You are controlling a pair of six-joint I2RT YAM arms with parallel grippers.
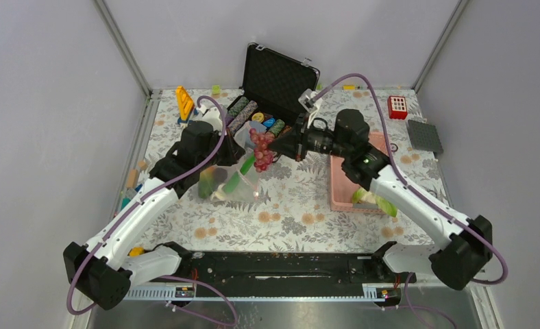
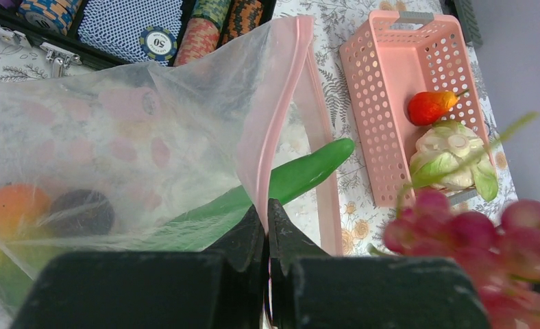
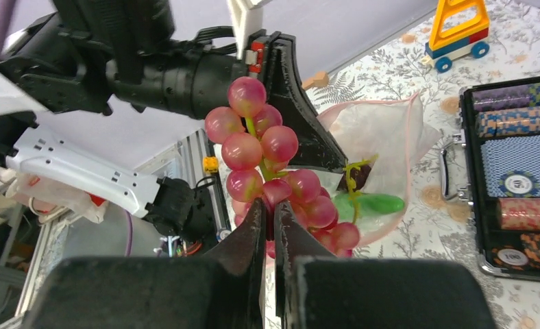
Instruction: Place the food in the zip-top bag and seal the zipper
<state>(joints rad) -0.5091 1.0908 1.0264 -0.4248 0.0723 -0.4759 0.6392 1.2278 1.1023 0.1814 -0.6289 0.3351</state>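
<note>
The clear zip-top bag [image 2: 116,123] lies left of centre on the table [image 1: 234,184]. My left gripper [image 2: 266,205] is shut on its pink zipper strip [image 2: 275,116] and holds the mouth up. An orange-green mango [image 2: 7,205] and a dark round piece [image 2: 82,212] are inside. A long green vegetable [image 2: 308,171] pokes out of the mouth. My right gripper [image 3: 269,205] is shut on a bunch of pink-red grapes [image 3: 267,157] and holds it just above the bag's mouth [image 1: 260,147]. A red fruit [image 2: 428,106] and a white-green leafy piece [image 2: 452,154] lie in the pink basket [image 2: 384,82].
An open black case [image 1: 277,75] with striped poker chips [image 1: 253,116] stands behind the bag. A yellow toy [image 1: 183,101] is at the back left. A red block [image 1: 397,106] and a grey plate [image 1: 425,136] are at the back right. The pink basket [image 1: 339,185] is right of centre.
</note>
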